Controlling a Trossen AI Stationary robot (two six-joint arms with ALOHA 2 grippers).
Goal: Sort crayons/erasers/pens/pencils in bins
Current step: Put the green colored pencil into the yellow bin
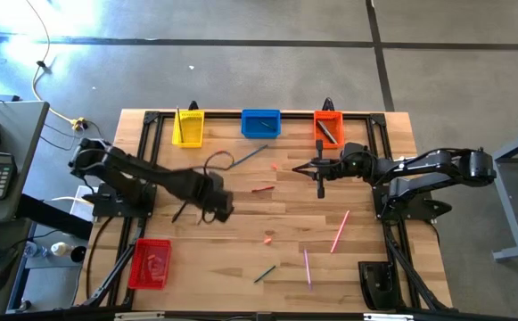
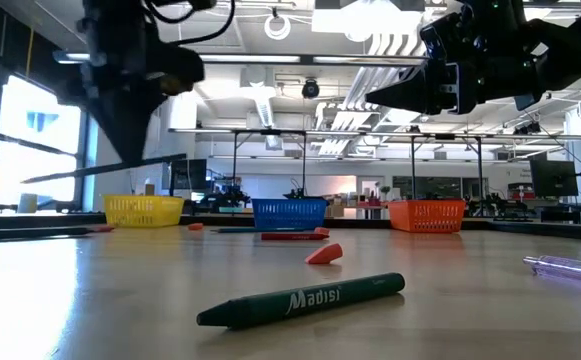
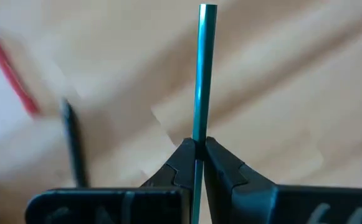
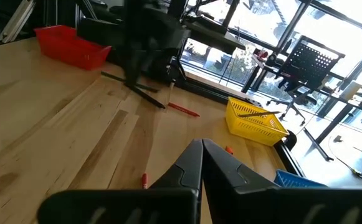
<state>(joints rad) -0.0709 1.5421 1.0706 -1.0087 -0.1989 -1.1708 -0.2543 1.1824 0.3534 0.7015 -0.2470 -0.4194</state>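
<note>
Pale wooden plank tabletop [image 1: 241, 241]: smooth, visible grain, slight sheen under ceiling lights. Yellow plastic lattice-walled bin [image 2: 143, 210], blue plastic lattice bin [image 2: 289, 213], orange plastic lattice bin [image 2: 427, 214]: perforated sides. Red plastic bin [image 4: 68, 45]: solid, glossy. Dark green wax crayon [image 2: 300, 300]: paper-like wrapper, printed lettering, matt. Slim teal pencil [image 3: 200, 81]: smooth, lacquered gloss. Black matt plastic left pincer [image 3: 195, 163].

Left arm reaches from the frame's left edge toward centre, left gripper [image 1: 216, 207] clamped with fingers [image 3: 221, 168] pressed together; right arm extends from the right edge leftward, right gripper [image 1: 320, 187] closed, raised above the table.
</note>
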